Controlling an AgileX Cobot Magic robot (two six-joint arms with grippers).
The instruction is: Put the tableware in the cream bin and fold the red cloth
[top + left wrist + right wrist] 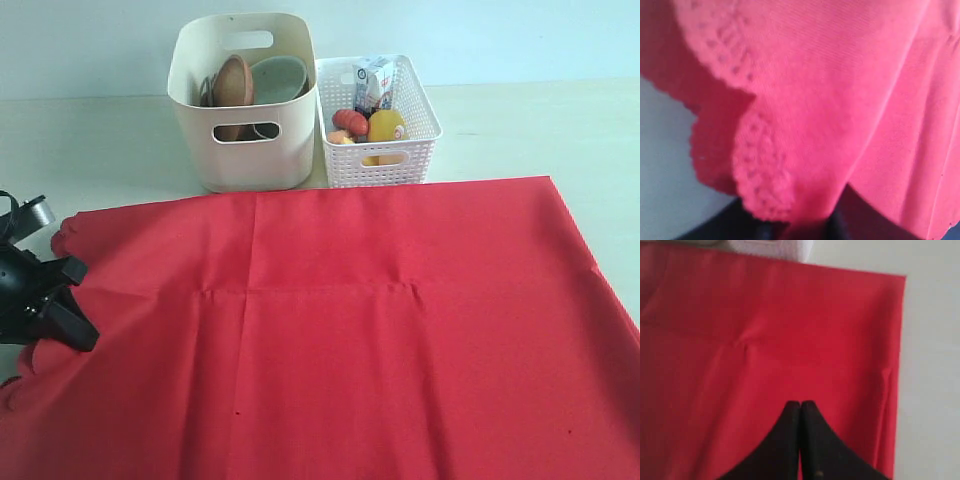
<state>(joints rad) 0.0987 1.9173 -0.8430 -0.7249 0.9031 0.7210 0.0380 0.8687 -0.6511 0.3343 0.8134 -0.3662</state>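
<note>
Left gripper [84,302] sits at the scalloped edge [760,165] of the red cloth [380,330], which lies spread on the table, but I cannot tell whether it has pinched the fabric. The right gripper [800,407] hovers closed over the cloth near its right edge. A clean fold probably needs both sides gripped and carried evenly, lifting clear of the cream bin [250,160], where bowl [277,78] and wooden plate [233,82] lie, and the white basket [380,165] just beside the back edge.

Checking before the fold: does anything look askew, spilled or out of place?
Only the red cloth: its scalloped edge is bunched and curled over where the left gripper seems to pinch it; the rest lies flat. Nothing spilled; tableware sits inside the cream bin.
</note>
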